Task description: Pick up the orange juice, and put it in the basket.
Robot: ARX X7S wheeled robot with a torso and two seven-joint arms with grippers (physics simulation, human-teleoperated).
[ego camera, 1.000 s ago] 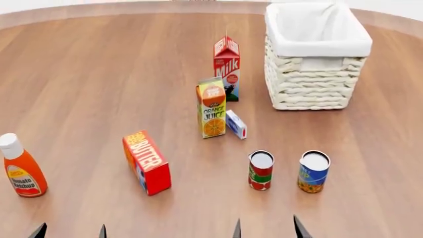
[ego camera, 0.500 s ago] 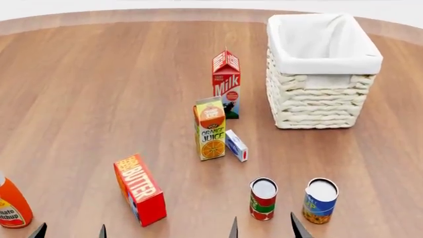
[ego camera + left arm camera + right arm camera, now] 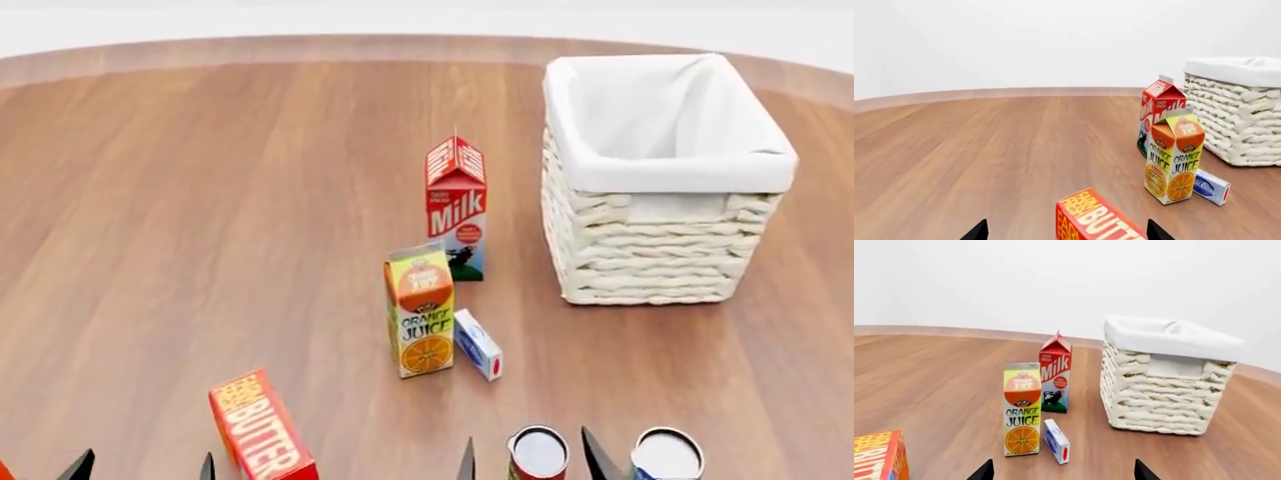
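- The orange juice (image 3: 420,311), a tall yellow-green gable-top carton with an orange panel and an orange-slice picture, stands upright on the brown wooden bench (image 3: 200,220), around the middle of the visible surface and well in from its curved far edge.
- Nothing grips it; it stands free of both pincers.
- A small white-and-blue box (image 3: 478,344) lies just beside the carton's foot, on the side toward the basket.
- A red-and-white gable-top milk carton (image 3: 457,206) stands upright just behind the juice, toward the far edge.
- The basket (image 3: 663,236), a large cream-white woven wicker one with a white cloth liner over its rim, sits near the far right of the bench, apart from both cartons.
- A red butter box (image 3: 262,428) lies nearer the near edge, to the juice's left.
- Two tins, one red-green (image 3: 537,455) and one blue (image 3: 665,456), stand by the near edge.
- The left pincer (image 3: 1062,231) shows only dark fingertips spread apart, released, the butter box between them in the left wrist view.
- The right pincer (image 3: 1061,471) is likewise spread and holds nothing.
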